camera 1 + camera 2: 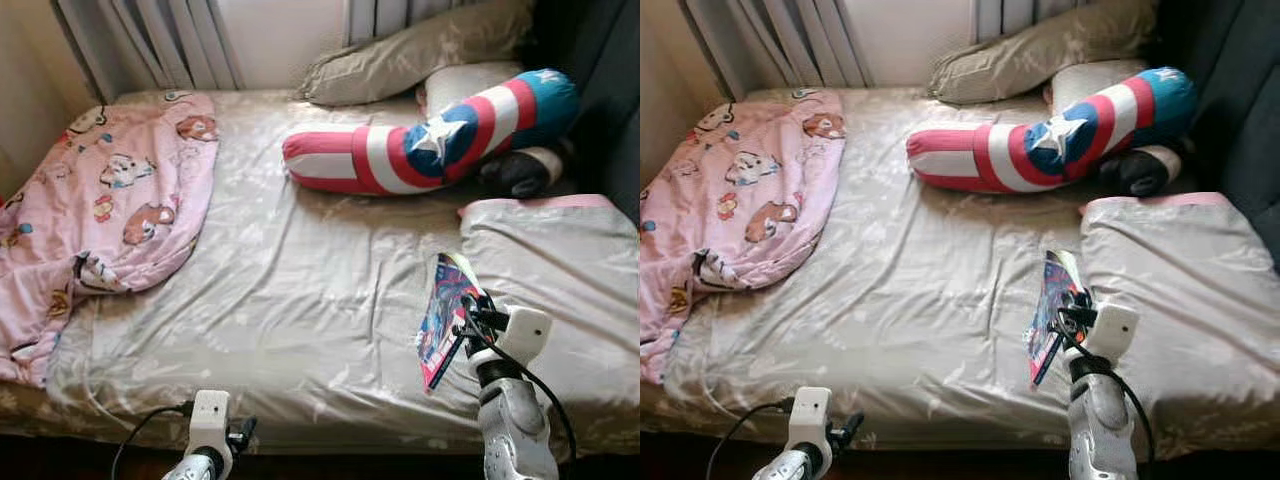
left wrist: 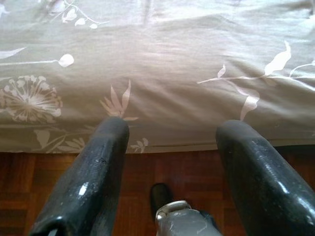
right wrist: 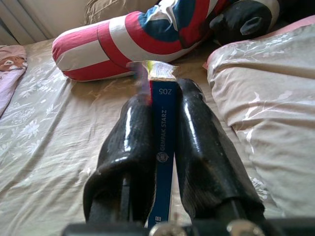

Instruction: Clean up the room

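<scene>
Here, left to right across the bed:
Pink blanket (image 1: 100, 210): crumpled over the left side of the bed, printed with cartoon animals, its lower end spilling over the near edge.
Left gripper (image 2: 170, 147): low at the foot of the bed, in front of the mattress edge and above the wooden floor (image 2: 29, 182); its two black fingers (image 2: 88, 182) are spread wide with nothing between them.
Bed sheet (image 1: 290, 290): beige with a pale floral print, wrinkled, bare across the middle.
Striped bolster (image 1: 430, 140): red, white and blue with a white star, lying curved across the head end, right of centre.
Beige pillow (image 1: 420, 50): behind the bolster, against the wall.
Dark plush toy (image 1: 520, 172): tucked under the bolster's right end.
Book (image 1: 445, 315): a thin, colourful paperback with a blue spine, held on edge above the sheet at the right, just beside the folded cover.
Right gripper (image 3: 165, 123): raised over the right part of the bed, its fingers pressed against both sides of the book's spine.
Folded cover (image 1: 560, 290): beige with a pink edge, lying on the right side of the bed.
</scene>
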Robot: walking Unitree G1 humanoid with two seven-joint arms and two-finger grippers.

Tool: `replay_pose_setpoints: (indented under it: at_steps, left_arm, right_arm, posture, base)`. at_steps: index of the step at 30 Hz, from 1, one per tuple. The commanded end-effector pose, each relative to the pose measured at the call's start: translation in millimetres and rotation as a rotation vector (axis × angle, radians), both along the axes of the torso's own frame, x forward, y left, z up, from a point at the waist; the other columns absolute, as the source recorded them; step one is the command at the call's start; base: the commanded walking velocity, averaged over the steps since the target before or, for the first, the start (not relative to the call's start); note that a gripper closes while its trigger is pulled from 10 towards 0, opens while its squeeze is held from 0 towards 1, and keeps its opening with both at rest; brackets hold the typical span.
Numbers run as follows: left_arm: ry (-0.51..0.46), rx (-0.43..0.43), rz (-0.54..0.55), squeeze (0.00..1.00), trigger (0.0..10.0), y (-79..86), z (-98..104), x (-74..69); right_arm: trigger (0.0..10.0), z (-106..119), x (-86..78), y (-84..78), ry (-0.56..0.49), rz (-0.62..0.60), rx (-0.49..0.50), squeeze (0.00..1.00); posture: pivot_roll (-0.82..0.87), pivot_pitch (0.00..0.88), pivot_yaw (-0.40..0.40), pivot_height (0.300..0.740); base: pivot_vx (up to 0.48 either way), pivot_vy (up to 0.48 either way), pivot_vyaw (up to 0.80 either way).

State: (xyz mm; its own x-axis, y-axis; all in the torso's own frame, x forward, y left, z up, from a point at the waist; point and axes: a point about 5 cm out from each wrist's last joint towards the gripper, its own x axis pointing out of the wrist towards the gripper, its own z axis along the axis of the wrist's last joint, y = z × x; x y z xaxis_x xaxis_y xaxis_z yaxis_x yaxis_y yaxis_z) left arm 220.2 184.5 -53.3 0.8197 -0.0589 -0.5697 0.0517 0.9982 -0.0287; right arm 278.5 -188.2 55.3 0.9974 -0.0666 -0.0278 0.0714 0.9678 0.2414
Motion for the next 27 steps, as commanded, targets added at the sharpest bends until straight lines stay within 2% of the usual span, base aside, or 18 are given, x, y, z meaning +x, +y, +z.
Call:
replay_pose_setpoints:
  at_steps: [1,13,27]
  left_arm:
    - [0.023,0.010,0.011,0.00,10.0,6.2,-3.3,-5.9]
    - [0.020,0.010,0.011,0.00,10.0,6.4,-2.9,-5.5]
    - [0.016,0.007,0.005,0.00,10.0,5.3,-2.5,-5.0]
  right_arm:
    - [10.0,6.6,4.2,6.7,-0.035,0.021,0.004,0.00]
    - [10.0,4.7,3.9,10.3,-0.028,0.041,0.014,0.00]
    - [10.0,3.7,3.8,10.7,-0.024,0.042,0.016,0.00]
  posture:
    - [0.06,0.092,0.056,0.706]
    - [0.06,0.093,0.054,0.706]
    - [0.06,0.091,0.055,0.706]
  base:
    - [0.000,0.000,0.00]
    - [0.000,0.000,0.00]
    - [0.276,0.000,0.00]
